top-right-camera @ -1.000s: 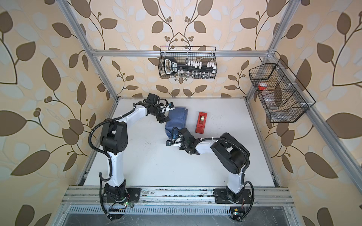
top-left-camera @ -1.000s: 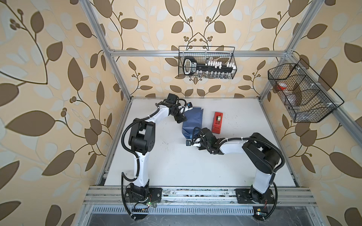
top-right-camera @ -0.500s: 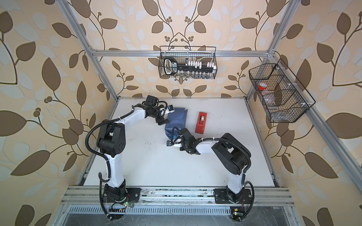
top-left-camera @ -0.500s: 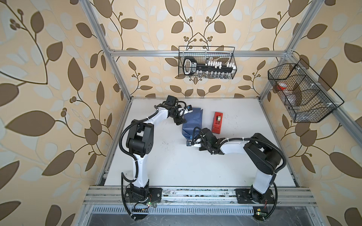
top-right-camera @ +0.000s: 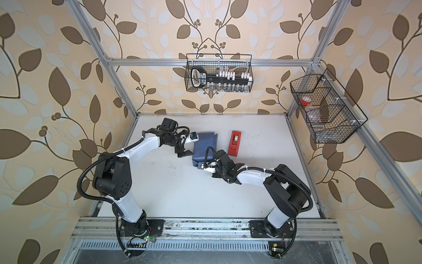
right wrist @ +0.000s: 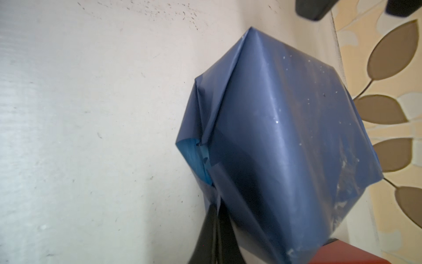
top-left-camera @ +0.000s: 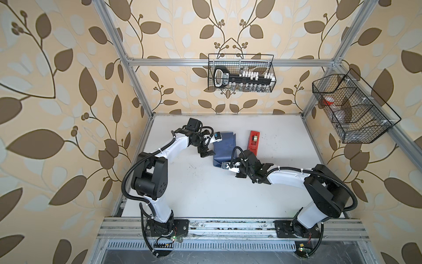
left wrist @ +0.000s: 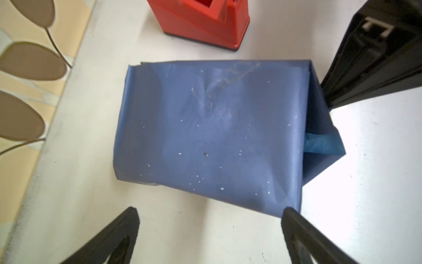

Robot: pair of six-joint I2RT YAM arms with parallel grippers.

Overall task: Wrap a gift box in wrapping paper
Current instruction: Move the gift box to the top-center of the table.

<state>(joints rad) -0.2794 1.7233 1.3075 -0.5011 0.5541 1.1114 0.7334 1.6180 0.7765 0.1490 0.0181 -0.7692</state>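
The left pincer point(left wrist: 210, 211) gapes beside the wrapping paper point(left wrist: 212, 128); right pincer point(right wrist: 216, 213) pinches its flap.

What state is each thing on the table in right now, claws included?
Dark slate-blue wrapping paper: folded into a box-shaped parcel, one end flap loose, light-blue inside showing.
Red plastic tape dispenser: standing beside it, untouched.
Left claw: open, holding nothing.
Right claw: shut on a paper flap.

Two white-and-black arms, top view. L arm: base at 7 o'clock, elbow bent, forearm reaching to 1 o'clock, L gripper point(top-left-camera: 206, 152) fingers spread wide. R arm: base at 5 o'clock, stretched low to 10 o'clock, R gripper point(right wrist: 215, 228) pinched on wrapping paper point(right wrist: 285, 137).
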